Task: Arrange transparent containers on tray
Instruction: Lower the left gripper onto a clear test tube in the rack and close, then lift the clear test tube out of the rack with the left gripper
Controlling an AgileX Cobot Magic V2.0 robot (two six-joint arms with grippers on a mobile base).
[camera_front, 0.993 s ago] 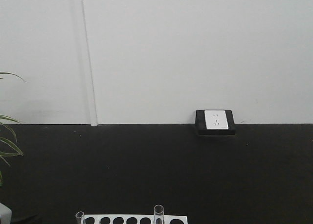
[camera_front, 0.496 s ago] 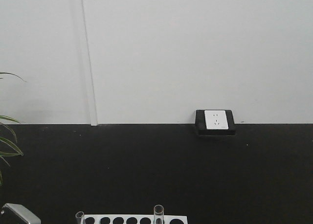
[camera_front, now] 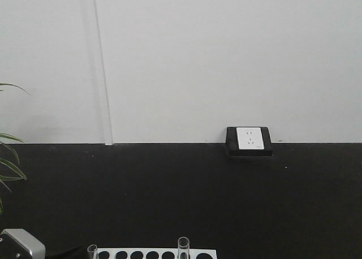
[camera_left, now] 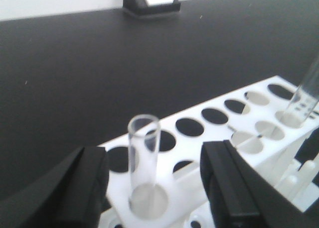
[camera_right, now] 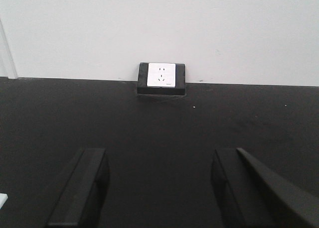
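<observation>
Left gripper (camera_left: 154, 163) stood splayed, matte black fingers (camera_left: 79, 188) flanking clear cylindrical glass tube (camera_left: 143, 153) upright in white round-holed rack (camera_left: 172, 185). Right gripper (camera_right: 158, 180) likewise splayed over matte black tabletop (camera_right: 159, 123).

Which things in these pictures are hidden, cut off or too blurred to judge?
- Rack: in the front view, the bottom edge cuts off all but its top row.
- Near test tube: in the left wrist view, its bottom is hidden inside the rack.
- Far test tube: in the left wrist view, it is blurred and cut by the right edge.
- Tray: it appears in no view.
</observation>
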